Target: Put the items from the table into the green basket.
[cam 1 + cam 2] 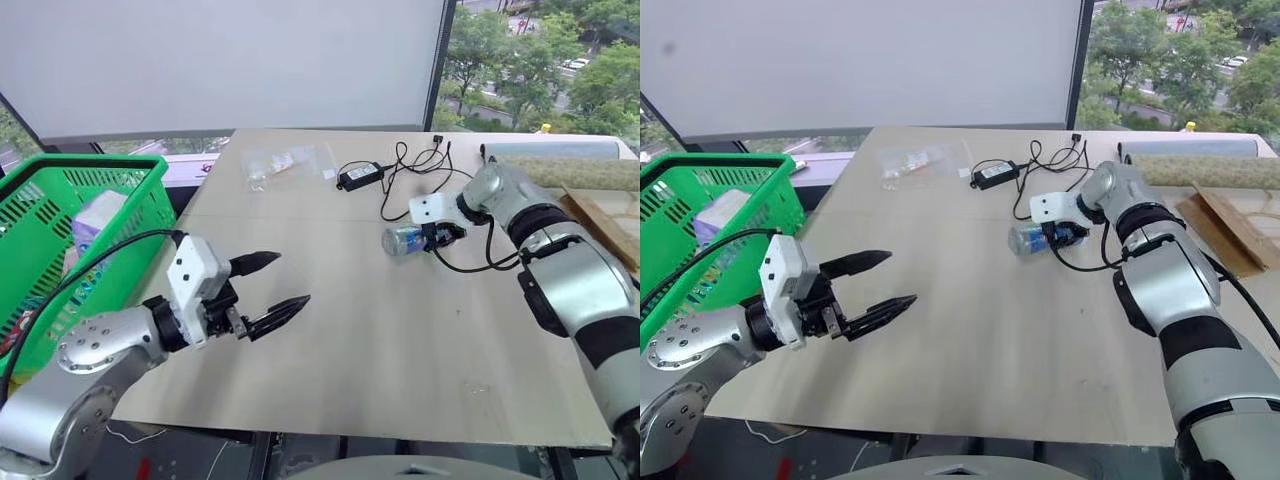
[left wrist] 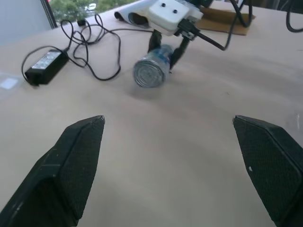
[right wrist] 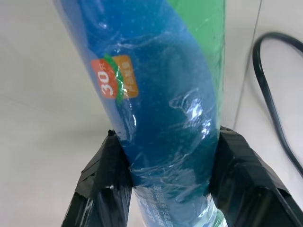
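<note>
Right wrist view, label: the blue-and-silver cylindrical can (image 3: 161,113), wrapped in clear film, is showing an orange patch reading "30"; the smaller print under it is too small to read.
Right gripper (image 1: 432,238): its two black fingers are closed against opposite sides of that can, which is held on its side just above the beige rectangular tabletop (image 1: 400,340) with its silver end (image 2: 150,75) facing the left arm.
Left gripper (image 1: 272,290): its fingers are standing wide apart, holding nothing, hovering over the tabletop's near left part, beside the bright green slotted plastic basket (image 1: 60,215).
Basket contents: one purple soft tissue pack (image 1: 97,218) is lying inside; any writing on it is unreadable.
Counts: one can, one tissue pack, one basket.
Other things: one black power adapter with cable (image 1: 362,175) and one clear plastic bag (image 1: 285,163) are lying at the tabletop's far side.
</note>
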Available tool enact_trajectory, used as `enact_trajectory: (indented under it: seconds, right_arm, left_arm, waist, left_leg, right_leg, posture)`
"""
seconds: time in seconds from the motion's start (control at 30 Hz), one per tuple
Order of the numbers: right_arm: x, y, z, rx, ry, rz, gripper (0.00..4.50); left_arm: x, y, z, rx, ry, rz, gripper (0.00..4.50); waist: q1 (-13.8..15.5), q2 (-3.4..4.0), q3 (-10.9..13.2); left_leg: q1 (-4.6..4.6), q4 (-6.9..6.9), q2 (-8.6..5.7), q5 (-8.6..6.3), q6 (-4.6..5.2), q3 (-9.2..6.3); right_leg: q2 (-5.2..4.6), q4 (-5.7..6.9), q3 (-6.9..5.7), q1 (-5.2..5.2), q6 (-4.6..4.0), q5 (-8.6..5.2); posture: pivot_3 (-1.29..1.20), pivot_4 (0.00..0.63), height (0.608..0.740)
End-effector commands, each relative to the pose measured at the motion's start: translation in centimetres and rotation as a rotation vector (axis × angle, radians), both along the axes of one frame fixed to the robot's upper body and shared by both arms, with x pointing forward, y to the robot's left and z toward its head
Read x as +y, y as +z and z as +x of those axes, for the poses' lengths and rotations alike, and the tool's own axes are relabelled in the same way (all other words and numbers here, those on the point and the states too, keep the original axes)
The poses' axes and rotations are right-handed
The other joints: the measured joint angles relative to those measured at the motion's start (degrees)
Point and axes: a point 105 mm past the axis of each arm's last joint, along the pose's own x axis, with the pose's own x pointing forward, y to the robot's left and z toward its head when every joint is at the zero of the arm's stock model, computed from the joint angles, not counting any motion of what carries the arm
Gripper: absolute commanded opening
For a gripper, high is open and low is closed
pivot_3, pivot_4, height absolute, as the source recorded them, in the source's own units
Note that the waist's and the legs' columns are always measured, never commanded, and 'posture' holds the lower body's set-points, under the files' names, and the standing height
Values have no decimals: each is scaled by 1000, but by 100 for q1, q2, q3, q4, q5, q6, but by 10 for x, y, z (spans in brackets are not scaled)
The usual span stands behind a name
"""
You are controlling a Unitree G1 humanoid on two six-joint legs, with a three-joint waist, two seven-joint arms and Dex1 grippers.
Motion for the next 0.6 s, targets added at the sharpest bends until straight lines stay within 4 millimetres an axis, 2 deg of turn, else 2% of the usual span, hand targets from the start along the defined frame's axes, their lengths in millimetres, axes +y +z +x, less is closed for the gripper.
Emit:
enact_trajectory:
  seconds: [0.03,0.1,0.2,0.3,0.47,0.6]
  right_arm:
    - [38,55,-11,91,120,372,1727]
    - [52,69,-19,174,151,524,1727]
    - [66,75,-29,240,188,645,1727]
    - [84,84,-54,315,290,778,1727]
    - [100,86,-102,355,411,818,1727]
    - [105,84,-117,354,428,815,1727]
  left_arm:
    - [-12,7,2,-41,-40,-44,4500]
    - [-17,12,7,-61,-49,-76,4500]
    - [-27,23,13,-99,-71,-141,4500]
    - [-41,37,17,-102,-117,-244,4500]
    - [-41,50,34,-140,-84,-276,4500]
    - [-40,54,44,-148,-76,-267,4500]
  waist:
    - [-75,0,0]
    - [-128,2,1]
    - [-173,1,1]
    - [-169,-11,-7]
    - [-186,-8,-5]
    - [-257,-9,-6]
  left_leg:
    - [0,0,2,0,0,0]
    - [0,0,3,0,0,0]
    - [-1,1,4,0,0,-8]
    - [-7,4,2,-1,0,-17]
    - [-41,27,-4,-1,1,-31]
    - [-44,42,-5,-1,0,-35]
  right_leg:
    - [1,1,1,0,0,0]
    - [0,2,2,-1,0,0]
    - [-2,3,5,0,0,1]
    - [-7,-2,-3,1,0,1]
    - [-15,-1,-17,-18,4,2]
    - [-12,8,-22,-19,4,3]
  posture:
    - [204,0,740]
    - [193,0,740]
    - [167,0,740]
    - [131,0,740]
    - [104,0,740]
    - [77,0,740]
